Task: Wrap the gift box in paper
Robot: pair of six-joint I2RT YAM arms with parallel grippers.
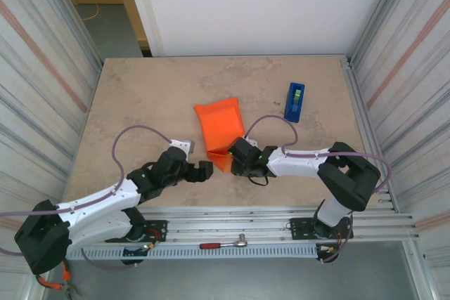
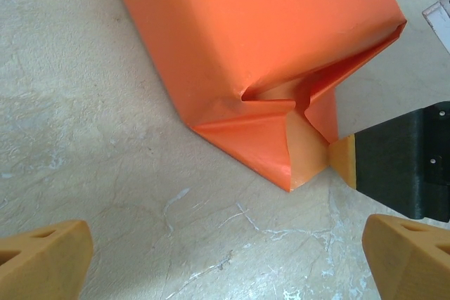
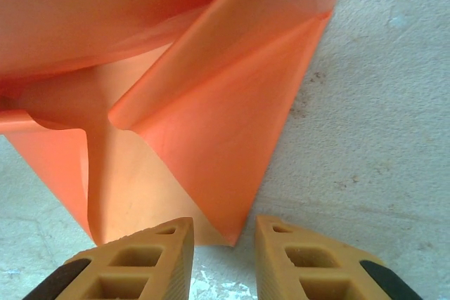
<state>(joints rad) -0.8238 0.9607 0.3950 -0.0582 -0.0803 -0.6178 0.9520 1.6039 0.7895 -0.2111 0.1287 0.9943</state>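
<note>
Right gripper [image 3: 223, 244], narrowly parted, nears the paper [image 3: 211, 138]: likely light, floppy, best pinched at the folded flap tip; left gripper [image 1: 202, 171] gapes wide.

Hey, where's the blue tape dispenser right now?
In the top view, the blue tape dispenser sits on the far right part of the table, just right of the folded orange paper.

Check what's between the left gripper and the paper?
Only bare table, seen in the left wrist view: the open left gripper faces the folded corner of the paper, with nothing else between.
</note>
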